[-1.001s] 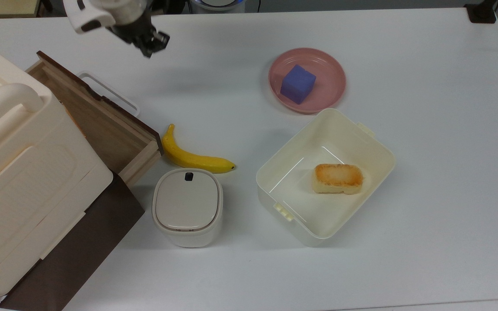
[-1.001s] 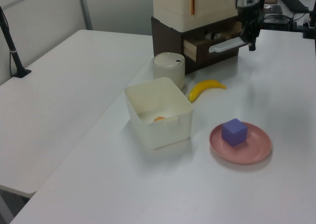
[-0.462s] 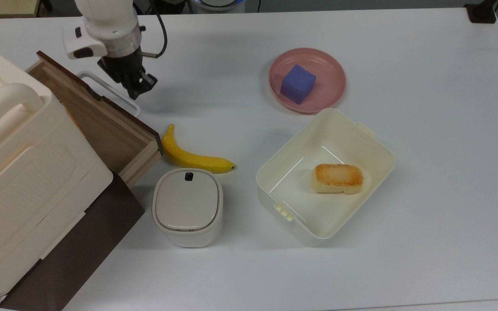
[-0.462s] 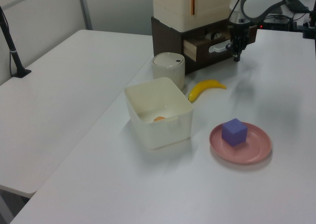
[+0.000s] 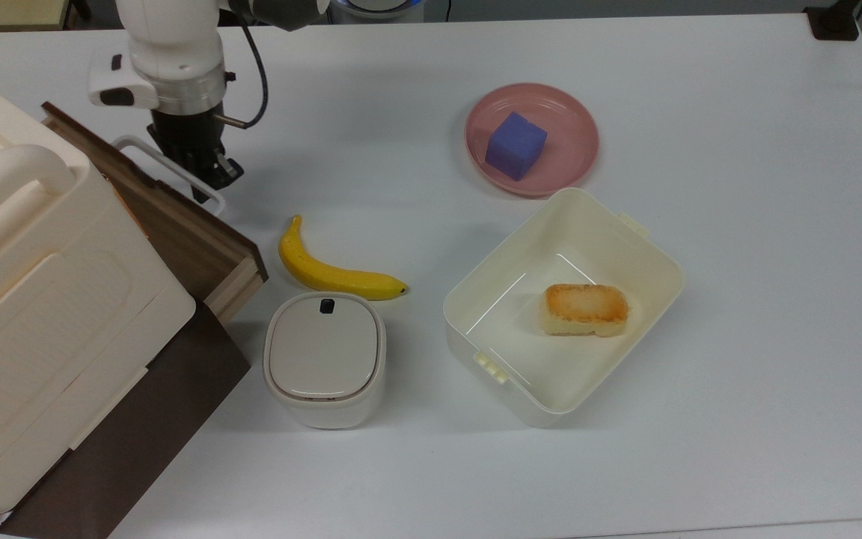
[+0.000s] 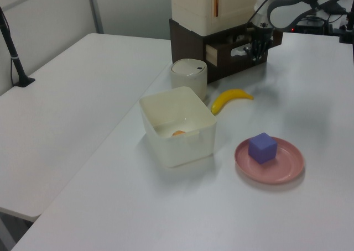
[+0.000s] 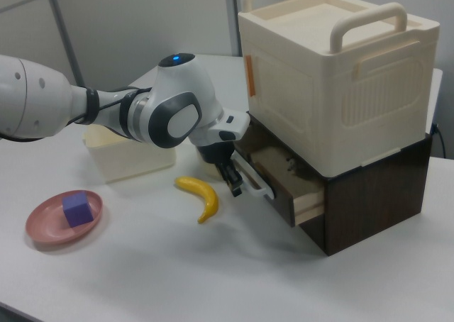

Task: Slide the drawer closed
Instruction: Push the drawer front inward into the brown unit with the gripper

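The drawer [image 5: 203,251] has light wood sides, a dark brown front panel and a white loop handle [image 5: 130,147]. It sticks partway out of a dark brown cabinet [image 5: 139,427] at the top view's left. My gripper [image 5: 205,178] is shut and presses against the outer side of the handle, near its end closest to the banana. In the right view the gripper [image 7: 235,183] touches the handle [image 7: 259,189] in front of the half-open drawer [image 7: 284,181]. In the left view the gripper [image 6: 257,51] stands at the drawer [image 6: 225,47] front.
A big cream box [image 5: 34,299] sits on top of the cabinet. A banana [image 5: 330,273] and a white lidded bin [image 5: 324,358] lie just beside the drawer's corner. Further right are a cream tub [image 5: 655,262] holding a bread piece [image 5: 584,308] and a pink plate [image 5: 573,161] with a blue cube [image 5: 515,144].
The gripper dropped from above the table to the handle and pushed toward the cabinet. The drawer has slid inward and sticks out less than before.
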Motion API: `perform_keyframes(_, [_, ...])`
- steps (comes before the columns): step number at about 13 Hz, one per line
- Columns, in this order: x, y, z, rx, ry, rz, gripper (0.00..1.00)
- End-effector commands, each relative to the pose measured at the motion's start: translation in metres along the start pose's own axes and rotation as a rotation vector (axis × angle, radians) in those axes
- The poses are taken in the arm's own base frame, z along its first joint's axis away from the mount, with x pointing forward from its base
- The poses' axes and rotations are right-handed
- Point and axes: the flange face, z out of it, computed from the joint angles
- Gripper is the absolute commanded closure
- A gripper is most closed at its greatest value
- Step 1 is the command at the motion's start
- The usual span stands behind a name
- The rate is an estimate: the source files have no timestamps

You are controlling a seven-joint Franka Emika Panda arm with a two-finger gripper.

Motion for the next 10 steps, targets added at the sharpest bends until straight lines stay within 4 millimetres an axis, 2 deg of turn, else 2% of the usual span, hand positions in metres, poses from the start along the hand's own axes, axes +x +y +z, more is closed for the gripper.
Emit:
perform_keyframes(1, [0.031,0.013,-0.011,-0.001,0.119,0.110,1.00])
perform_keyframes(4, [0.043,0.023,-0.012,-0.002,0.220,0.197,1.00])
perform_keyframes(10, [0.045,0.022,-0.006,-0.021,0.277,0.252,1.00])
